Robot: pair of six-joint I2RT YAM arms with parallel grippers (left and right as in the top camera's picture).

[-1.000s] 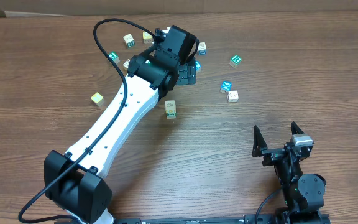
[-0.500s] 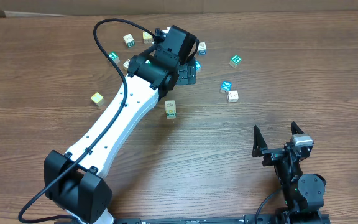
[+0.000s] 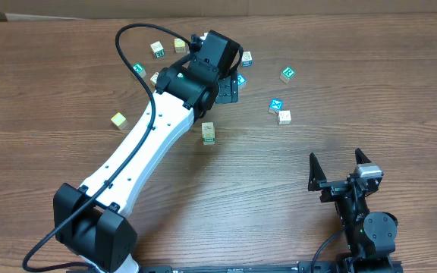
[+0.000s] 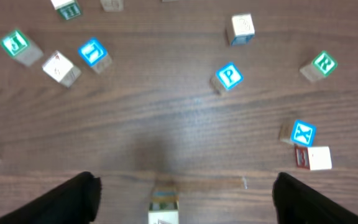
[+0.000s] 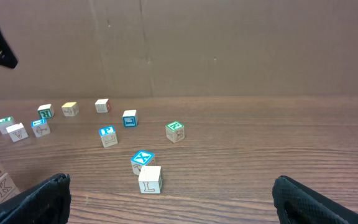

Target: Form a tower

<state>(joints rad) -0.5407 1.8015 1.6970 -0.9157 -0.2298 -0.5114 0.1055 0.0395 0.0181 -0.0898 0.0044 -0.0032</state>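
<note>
The left end effector point(image 3: 231, 89) hovers just beyond the pale wooden alphabet-cube tower point(image 3: 208, 133), fingers wide apart and empty, on its outstretched white arm point(image 3: 150, 144). The right end effector point(image 3: 337, 163) also gapes empty.

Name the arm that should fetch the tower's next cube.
Left. The left gripper hangs open over the loose cubes, near the tower; the right gripper sits open at the near edge, far from both.
</note>
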